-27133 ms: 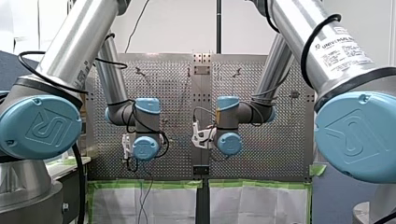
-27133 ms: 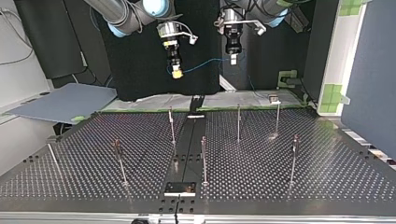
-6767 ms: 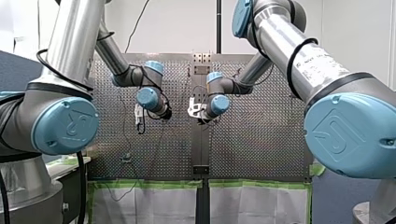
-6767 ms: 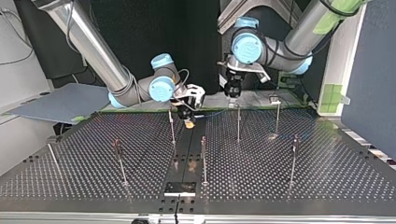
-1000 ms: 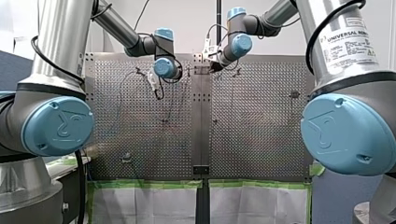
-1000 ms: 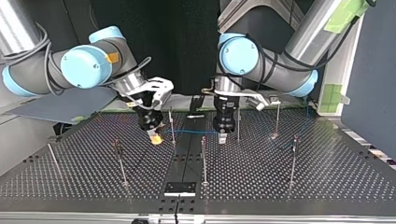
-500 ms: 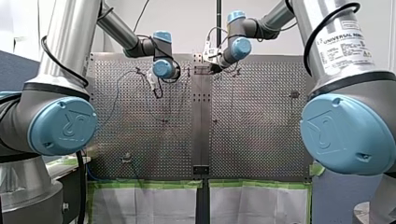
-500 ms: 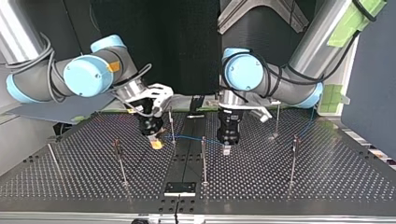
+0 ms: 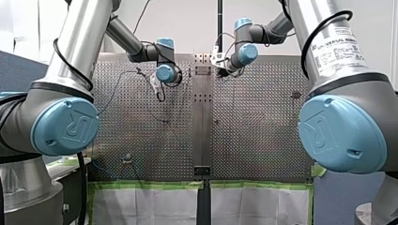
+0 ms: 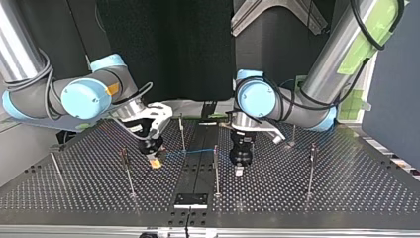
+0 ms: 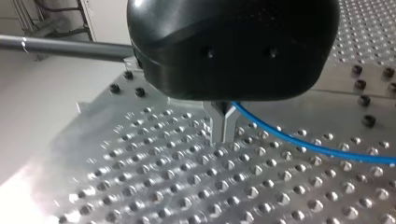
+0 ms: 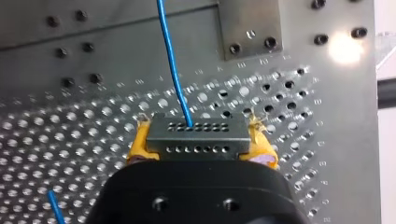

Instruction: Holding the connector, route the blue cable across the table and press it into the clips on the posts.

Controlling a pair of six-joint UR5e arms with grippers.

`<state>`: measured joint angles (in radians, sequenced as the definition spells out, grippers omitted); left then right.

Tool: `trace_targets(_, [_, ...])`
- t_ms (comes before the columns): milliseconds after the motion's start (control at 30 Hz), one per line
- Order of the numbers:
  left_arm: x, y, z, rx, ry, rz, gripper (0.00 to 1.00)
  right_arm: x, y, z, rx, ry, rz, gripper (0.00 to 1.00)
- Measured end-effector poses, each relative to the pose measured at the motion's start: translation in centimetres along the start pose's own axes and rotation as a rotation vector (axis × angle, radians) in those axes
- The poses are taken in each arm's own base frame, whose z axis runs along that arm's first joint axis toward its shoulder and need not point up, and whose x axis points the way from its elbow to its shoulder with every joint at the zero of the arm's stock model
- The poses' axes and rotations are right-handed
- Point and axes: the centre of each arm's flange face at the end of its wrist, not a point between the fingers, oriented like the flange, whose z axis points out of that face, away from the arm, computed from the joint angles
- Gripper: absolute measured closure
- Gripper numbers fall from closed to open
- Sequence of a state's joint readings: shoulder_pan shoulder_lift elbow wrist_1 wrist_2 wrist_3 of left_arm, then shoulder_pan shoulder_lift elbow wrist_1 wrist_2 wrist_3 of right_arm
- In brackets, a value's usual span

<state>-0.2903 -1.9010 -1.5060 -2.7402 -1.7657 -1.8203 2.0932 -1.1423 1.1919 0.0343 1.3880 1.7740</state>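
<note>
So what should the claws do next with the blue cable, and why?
Probably ease both claws down a little: the blue cable stretches between my right claw, holding the connector, and my left claw, near the top of the middle post.

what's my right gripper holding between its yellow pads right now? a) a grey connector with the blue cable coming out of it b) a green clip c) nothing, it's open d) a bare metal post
a: in the right wrist view the right gripper has its yellow pads shut on the grey connector, with the blue cable running out of its face.
</note>
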Motion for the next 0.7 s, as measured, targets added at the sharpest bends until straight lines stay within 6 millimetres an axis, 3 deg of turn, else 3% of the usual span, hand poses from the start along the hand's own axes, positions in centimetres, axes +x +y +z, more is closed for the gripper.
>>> trace_targets(233, [0.7, 0.8, 2.5, -0.015, 0.001, 0.002, 0.98, 1.5, 1.5, 1.2, -0.010, 0.032, 0.006, 1.00])
trace_targets(500, [0.5, 1.4, 3.0, -0.027, 0.002, 0.004, 0.98, 1.9, 2.6, 1.6, -0.015, 0.039, 0.009, 1.00])
trace_targets(567, [0.5, 1.4, 3.0, -0.028, 0.006, 0.004, 0.84, 2.0, 2.7, 1.6, -0.016, 0.039, 0.009, 1.00])
trace_targets(600, [0.6, 1.4, 2.9, -0.029, 0.009, 0.004, 0.84, 2.0, 2.7, 1.6, -0.017, 0.039, 0.010, 1.00])
trace_targets(667, [0.6, 1.3, 2.8, -0.029, 0.016, 0.001, 0.61, 2.0, 2.8, 1.5, -0.017, 0.037, 0.010, 1.00])
trace_targets(700, [0.7, 1.3, 2.7, -0.030, 0.022, 0.000, 0.61, 2.0, 2.8, 1.5, -0.017, 0.037, 0.010, 1.00])
